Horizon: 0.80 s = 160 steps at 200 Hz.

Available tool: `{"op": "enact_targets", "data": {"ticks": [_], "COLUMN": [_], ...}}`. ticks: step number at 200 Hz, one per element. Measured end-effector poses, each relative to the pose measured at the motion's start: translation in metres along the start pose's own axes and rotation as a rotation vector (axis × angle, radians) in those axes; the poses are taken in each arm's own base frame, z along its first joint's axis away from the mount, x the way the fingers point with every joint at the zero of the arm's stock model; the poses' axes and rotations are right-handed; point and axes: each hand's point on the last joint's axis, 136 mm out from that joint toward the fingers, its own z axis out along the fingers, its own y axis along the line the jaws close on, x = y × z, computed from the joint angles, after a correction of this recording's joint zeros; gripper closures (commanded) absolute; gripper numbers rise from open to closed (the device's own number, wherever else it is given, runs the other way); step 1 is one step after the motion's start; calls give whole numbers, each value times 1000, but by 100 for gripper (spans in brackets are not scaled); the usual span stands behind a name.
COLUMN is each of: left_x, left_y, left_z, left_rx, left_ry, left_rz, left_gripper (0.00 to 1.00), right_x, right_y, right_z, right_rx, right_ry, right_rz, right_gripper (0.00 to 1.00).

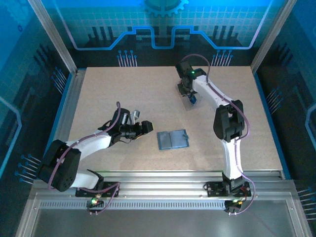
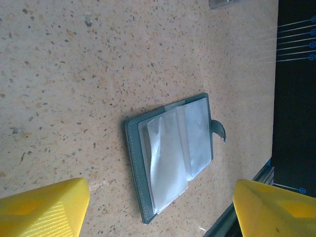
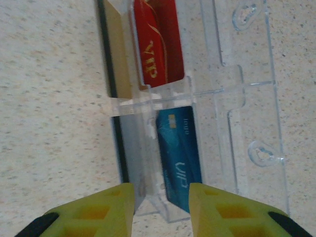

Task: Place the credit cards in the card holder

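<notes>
The card holder (image 1: 173, 139) (image 2: 170, 153) lies open on the table, teal cover down, its clear inner pockets facing up. My left gripper (image 1: 148, 126) (image 2: 160, 190) stands open just left of it, nothing between its yellow fingers. The credit cards sit at the back in a clear plastic tray (image 1: 188, 104) (image 3: 247, 98): the red card (image 3: 158, 44) in the far slot, the blue card (image 1: 193, 99) (image 3: 177, 148) in the near one. My right gripper (image 1: 190, 98) (image 3: 162, 190) hangs over the tray, jaws partly apart astride the blue card's near end and a clear divider; contact is unclear.
A pale tan strip (image 3: 118, 54) stands beside the red card in the tray. The metal rail (image 1: 163, 175) runs along the table's near edge, close to the card holder. Framed walls bound the table left, right and back.
</notes>
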Motion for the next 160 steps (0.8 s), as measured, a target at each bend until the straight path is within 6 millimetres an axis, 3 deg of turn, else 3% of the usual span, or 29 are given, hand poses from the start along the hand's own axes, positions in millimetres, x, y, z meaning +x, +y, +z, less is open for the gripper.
{"op": "enact_targets", "data": {"ticks": [77, 160], "left_x": [0, -1], "left_y": [0, 0], "left_z": [0, 2], "left_rx": [5, 8], "left_ry": [-1, -3], "left_rz": [1, 1], "left_gripper": [22, 23], "right_x": [-2, 5], "right_y": [-24, -20], "right_z": [17, 34], "right_rx": [44, 28], "right_ry": [46, 85], "right_rz": [1, -11], "right_gripper": [71, 83]}}
